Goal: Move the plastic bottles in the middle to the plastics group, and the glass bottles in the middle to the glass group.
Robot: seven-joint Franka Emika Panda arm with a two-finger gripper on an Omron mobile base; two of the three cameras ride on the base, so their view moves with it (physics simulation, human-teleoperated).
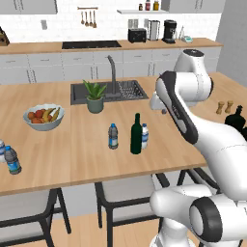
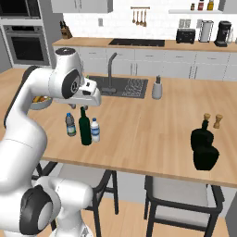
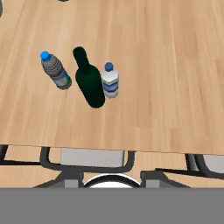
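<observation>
Three bottles stand mid-counter. The tall dark green glass bottle point(image 1: 136, 135) point(image 2: 84, 127) point(image 3: 89, 81) is between a darker, blue-capped plastic bottle point(image 1: 113, 136) point(image 2: 70, 125) point(image 3: 56, 71) and a paler plastic bottle point(image 1: 144, 136) point(image 2: 95, 130) point(image 3: 110, 81), which stands close against it. The plastics group point(image 1: 11, 160) sits at the counter's left end. The glass group point(image 2: 204, 147) point(image 1: 236, 118) of squat near-black bottles is at the right end. My gripper point(image 2: 73, 107) point(image 1: 162, 109) point(image 3: 111, 180) hangs open above the three bottles, on their sink side, holding nothing.
A fruit bowl point(image 1: 43, 117) stands left of the sink, and a potted plant point(image 1: 95, 97) at the sink's near edge. Wooden shakers point(image 2: 212, 120) stand behind the glass group. A soap dispenser point(image 2: 157, 88) is by the sink. Chairs point(image 3: 94, 158) are tucked under the near edge.
</observation>
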